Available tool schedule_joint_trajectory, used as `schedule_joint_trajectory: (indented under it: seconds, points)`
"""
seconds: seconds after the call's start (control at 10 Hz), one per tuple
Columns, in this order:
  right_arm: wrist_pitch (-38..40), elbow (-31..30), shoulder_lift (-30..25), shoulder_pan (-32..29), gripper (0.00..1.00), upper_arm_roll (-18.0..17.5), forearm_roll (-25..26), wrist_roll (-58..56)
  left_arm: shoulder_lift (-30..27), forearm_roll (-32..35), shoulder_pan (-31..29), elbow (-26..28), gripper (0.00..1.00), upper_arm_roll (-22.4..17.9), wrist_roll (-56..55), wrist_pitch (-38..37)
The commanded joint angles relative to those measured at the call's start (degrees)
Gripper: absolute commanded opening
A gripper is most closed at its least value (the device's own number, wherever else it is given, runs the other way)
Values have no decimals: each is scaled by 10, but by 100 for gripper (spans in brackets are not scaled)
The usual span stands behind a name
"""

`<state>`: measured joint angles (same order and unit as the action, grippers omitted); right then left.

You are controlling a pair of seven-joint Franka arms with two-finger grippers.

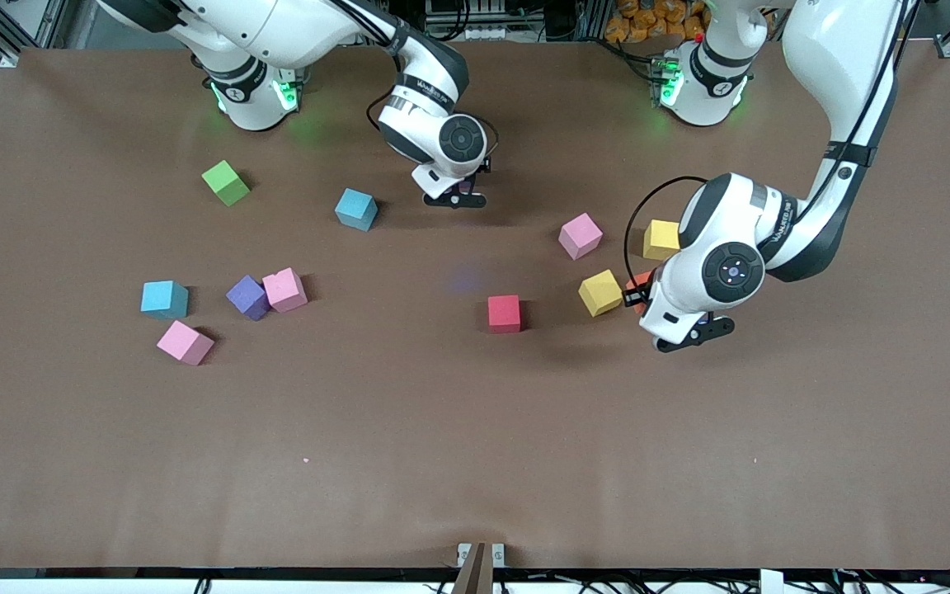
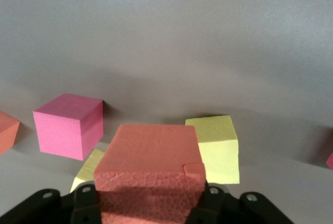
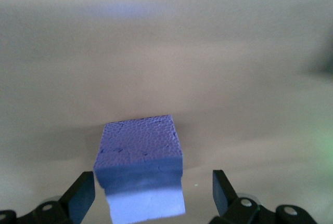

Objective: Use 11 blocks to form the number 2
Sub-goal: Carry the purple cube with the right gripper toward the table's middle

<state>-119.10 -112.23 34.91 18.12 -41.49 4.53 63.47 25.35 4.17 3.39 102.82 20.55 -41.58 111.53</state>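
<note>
Brown tabletop [image 1: 475, 462], no digit laid out yet; the blocks lie scattered, so task is at an early pick/place stage. Right gripper [image 1: 454, 198] hangs low over the table toward the robots' bases, jaws spread either side of a purple cube [image 3: 140, 167], not gripping. Left gripper [image 1: 684, 337] is pinching a red cube [image 2: 151, 172] over the yellow cubes [image 1: 599, 292]. Judged next: pick a clear spot and seat cubes flush, edges square. Count: pink x3, yellow x2, purple x2, red x2, blue x2, orange x1, lime-green cube [image 1: 226, 182] x1.
</note>
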Motion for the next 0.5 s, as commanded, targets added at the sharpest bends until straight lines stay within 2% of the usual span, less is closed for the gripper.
schedule_joint_trajectory:
  seconds: [0.0,0.1,0.2,0.4]
  points:
    - [55,52,-5,-15,100,-15,-14,12,-6,-9,1,5,4,1,-10,-4]
    - [59,68,-10,-20,100,-15,-47,14,-6,-9,2,4,24,1,-9,-4]
    - [77,87,-16,-29,100,-14,-55,14,-6,-10,3,4,27,1,-9,-5]
    - [169,145,-28,-63,100,-9,-55,12,-6,-11,3,4,28,2,-10,-5]
